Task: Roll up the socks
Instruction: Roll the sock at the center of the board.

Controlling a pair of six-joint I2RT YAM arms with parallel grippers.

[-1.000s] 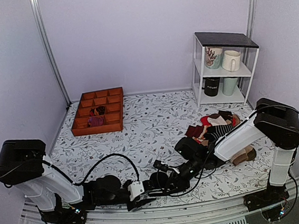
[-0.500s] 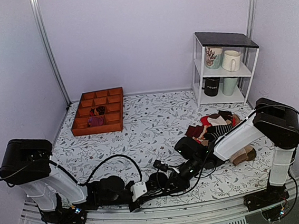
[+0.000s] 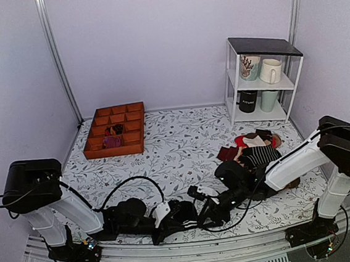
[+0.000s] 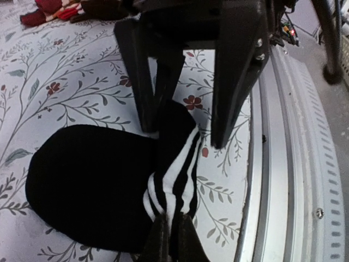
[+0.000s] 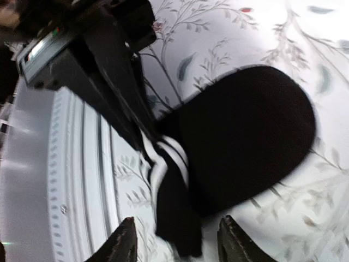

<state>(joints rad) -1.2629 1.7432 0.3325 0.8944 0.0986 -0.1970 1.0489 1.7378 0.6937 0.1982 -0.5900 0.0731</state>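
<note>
socks [image 4: 92,185]: lay as one black mound on the table [image 4: 65,82], close beside the front rail [image 4: 283,164] and between both hands; striped cuff [image 4: 175,180] bunched up, running along the rail.
left hand [image 4: 170,232]: pinched fully closed on the cuff end, just past the stripes.
right hand [image 5: 177,232]: parted roughly halfway, gripping nothing; straddled the cuff from the far side; contact with the cloth not told.
step in hand: judged as the start of the roll, with the cuff gathered and the toe end flat and unrolled.
doing it well: called for a firm left pinch as anchor, the right fingers set on the cuff just beside that pinch, then tight, even turns toward the toe with both layers kept together.
watch for: likely slip of cloth over the rail; a loose first turn would probably spring open.
counts: one black bundle, layers not told apart; three white stripes; two hands; one heap of other socks [image 3: 257,151], number not told; one orange tray [image 3: 116,150]; one shelf rack [image 3: 263,46]; four mugs [image 3: 270,70].
</note>
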